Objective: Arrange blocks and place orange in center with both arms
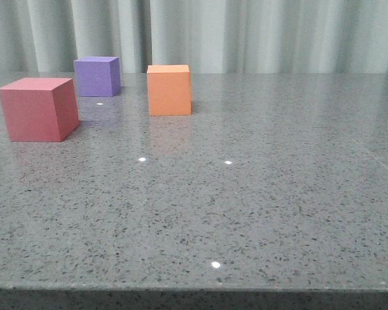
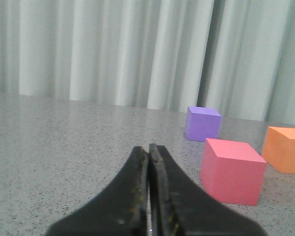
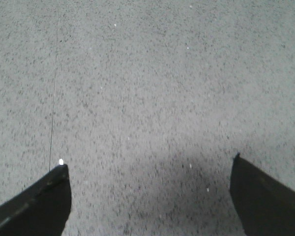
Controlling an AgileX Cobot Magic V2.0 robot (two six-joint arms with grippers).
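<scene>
Three cubes stand on the grey speckled table (image 1: pixel 246 213). The red-pink cube (image 1: pixel 39 108) is at the left, the purple cube (image 1: pixel 97 75) is behind it, and the orange cube (image 1: pixel 169 89) is to their right. Neither gripper shows in the front view. In the left wrist view my left gripper (image 2: pixel 148 147) is shut and empty, low over the table; the red-pink cube (image 2: pixel 232 170), purple cube (image 2: pixel 202 123) and orange cube (image 2: pixel 286 149) lie ahead of it. In the right wrist view my right gripper (image 3: pixel 150 164) is open and empty above bare table.
A pale pleated curtain (image 1: pixel 246 32) hangs behind the table's far edge. The table's front edge (image 1: pixel 194 289) runs along the bottom of the front view. A thin seam line (image 3: pixel 54 83) crosses the table under the right gripper.
</scene>
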